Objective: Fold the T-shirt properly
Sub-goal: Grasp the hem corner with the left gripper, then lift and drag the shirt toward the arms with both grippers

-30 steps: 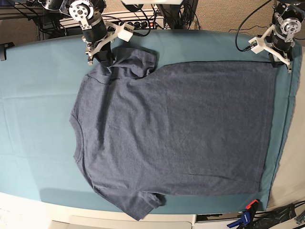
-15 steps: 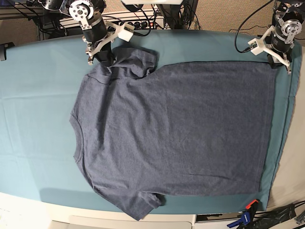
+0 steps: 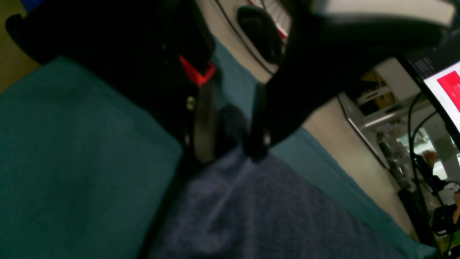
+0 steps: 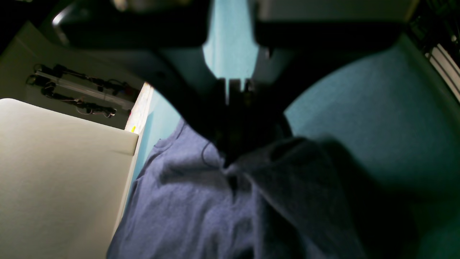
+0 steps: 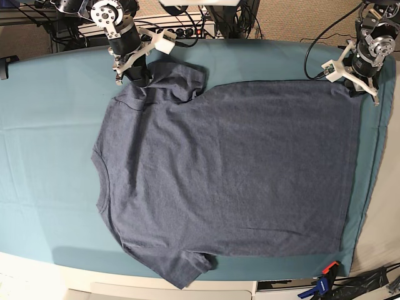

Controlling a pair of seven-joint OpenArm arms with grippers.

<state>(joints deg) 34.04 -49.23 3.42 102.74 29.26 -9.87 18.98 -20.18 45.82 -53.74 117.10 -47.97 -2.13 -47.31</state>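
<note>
Table cloth (image 5: 50,125): teal, covering the table.
Cables (image 5: 187,28): at twelve o'clock, black (tangled).
Clamp (image 5: 322,284): at five o'clock, blue and orange.

Left end effector (image 5: 359,89) shifted inward onto T-shirt (image 5: 237,169) hem corner

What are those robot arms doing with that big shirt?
They are getting ready to fold it. The T-shirt lies spread flat on the teal table cloth. The right gripper is shut on the shirt near one sleeve. The left gripper sits at the shirt's bottom corner with cloth between its jaws. No fold has been made yet.
</note>
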